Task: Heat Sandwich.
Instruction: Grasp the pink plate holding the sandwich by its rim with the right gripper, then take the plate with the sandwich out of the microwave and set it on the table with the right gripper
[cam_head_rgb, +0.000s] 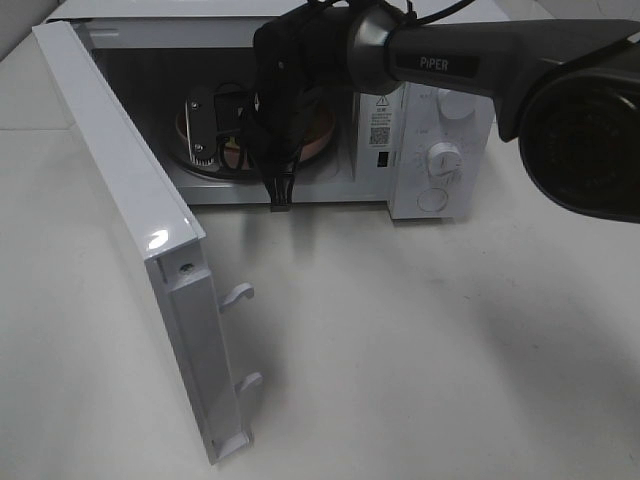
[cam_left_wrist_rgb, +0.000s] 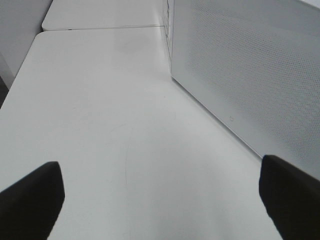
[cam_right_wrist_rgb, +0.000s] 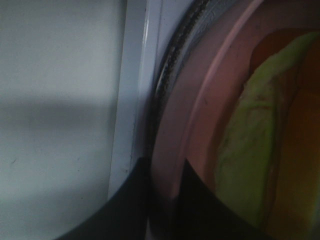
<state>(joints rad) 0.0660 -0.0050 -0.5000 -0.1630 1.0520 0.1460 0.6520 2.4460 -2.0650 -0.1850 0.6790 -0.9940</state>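
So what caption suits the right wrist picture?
Pincer closed on the pink plate's rim, sandwich aboard, inside the microwave.

Robot test bench or lab, not lived-in kitchen. White tabletop (cam_head_rgb: 420, 340) plain, second white tabletop section butted against it in left wrist view. Lone white microwave (cam_head_rgb: 440, 150) standing on it, door (cam_head_rgb: 130, 220) swung wide, dials (cam_head_rgb: 443, 158) on front panel. Black robot arm (cam_head_rgb: 450, 60) marked "PIPER" reaching into microwave cavity. Cables trailing along arm. No cupboards, sink or stove in view. Pink plate (cam_right_wrist_rgb: 200, 100) with food inside microwave is only kitchen-like item.
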